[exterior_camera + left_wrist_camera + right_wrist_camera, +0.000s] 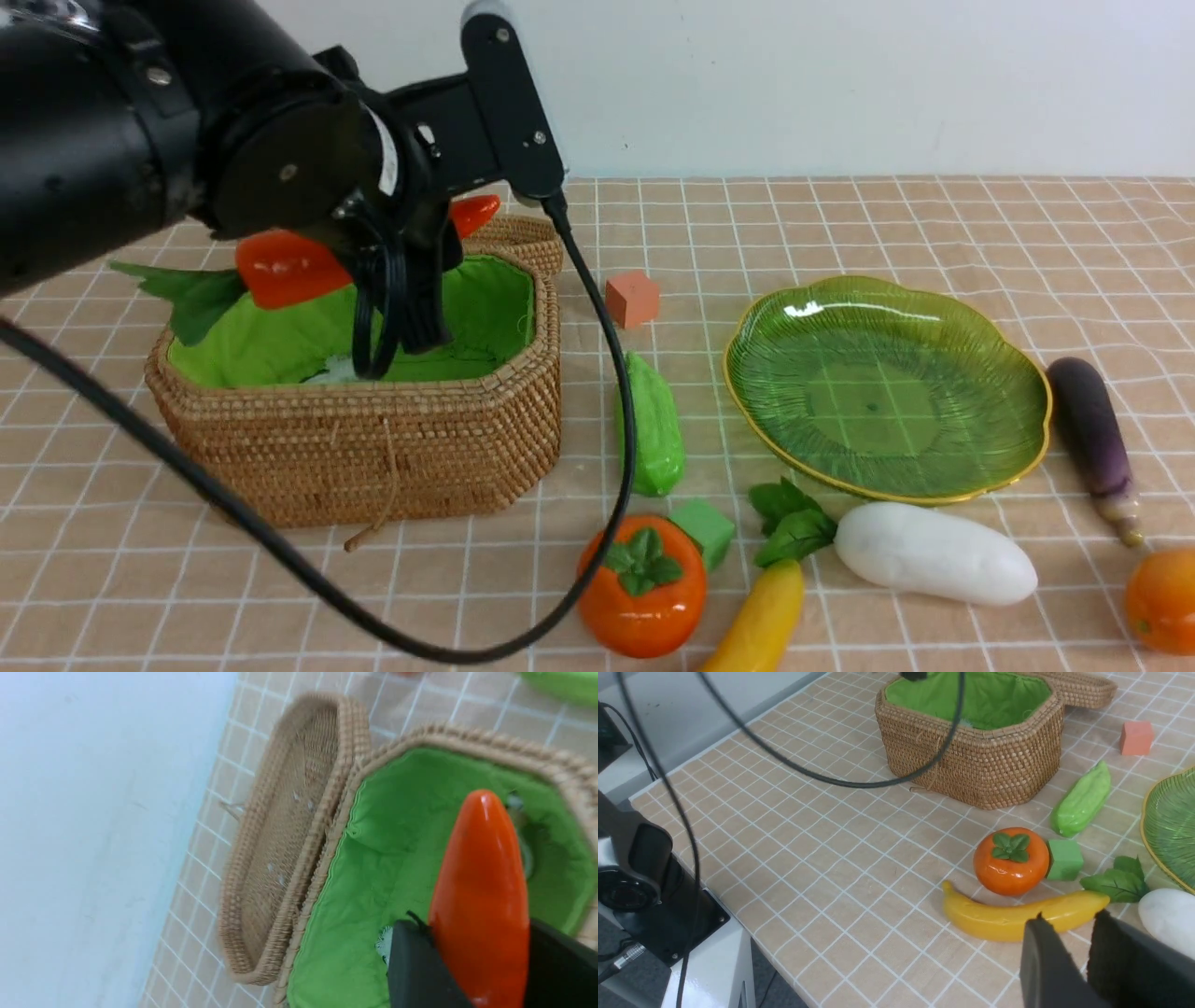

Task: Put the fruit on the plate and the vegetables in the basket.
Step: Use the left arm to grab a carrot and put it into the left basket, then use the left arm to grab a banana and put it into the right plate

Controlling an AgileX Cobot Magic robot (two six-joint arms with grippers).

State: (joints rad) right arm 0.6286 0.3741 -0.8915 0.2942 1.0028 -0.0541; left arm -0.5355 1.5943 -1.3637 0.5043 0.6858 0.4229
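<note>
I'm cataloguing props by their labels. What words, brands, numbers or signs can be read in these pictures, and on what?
None: no word, number or sign can be read in any view.
No print shows on the wicker basket, green glass plate, orange cube, green cube, or the toy carrot in the left gripper.
A white patch on the basket's lining is too blurred to tell.

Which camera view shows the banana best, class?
The right wrist view: the banana lies almost whole there. The front view cuts it off at the bottom edge; the left wrist view misses it.
</note>
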